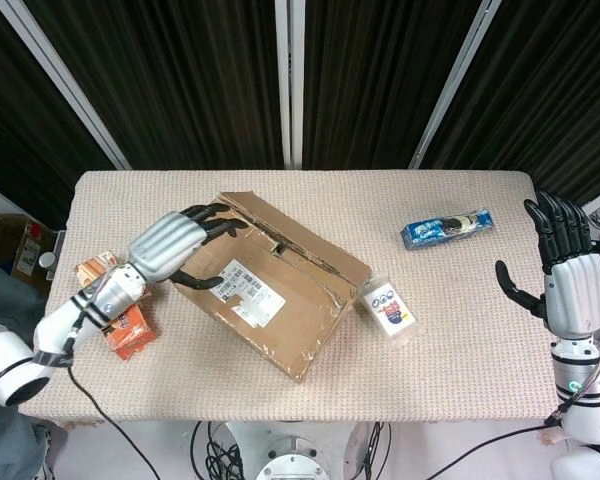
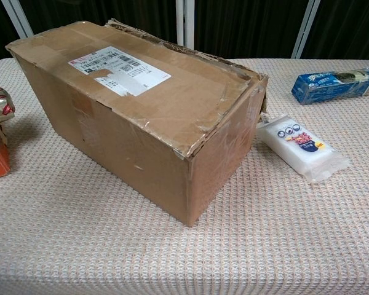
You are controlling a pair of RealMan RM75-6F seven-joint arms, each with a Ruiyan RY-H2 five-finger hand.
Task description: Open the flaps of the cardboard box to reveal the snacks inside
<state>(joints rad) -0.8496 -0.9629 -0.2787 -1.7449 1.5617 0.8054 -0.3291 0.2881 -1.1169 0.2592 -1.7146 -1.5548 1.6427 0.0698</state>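
Left hand (image 1: 175, 245) reaching forward, fingers spread, right hand (image 1: 570, 285) upright, fingers apart, empty

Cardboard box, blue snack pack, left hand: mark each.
cardboard box (image 2: 135, 98), chest view, top panel beside the label.
blue snack pack (image 1: 446, 227), head view, middle of the wrapper.
left hand (image 1: 170, 243), head view, back of the hand.

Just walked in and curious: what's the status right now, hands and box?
Left hand over the cardboard box, fingers spread, empty. Right hand open, off by the table edge. Flaps closed. White snack packet lies beside the box end.
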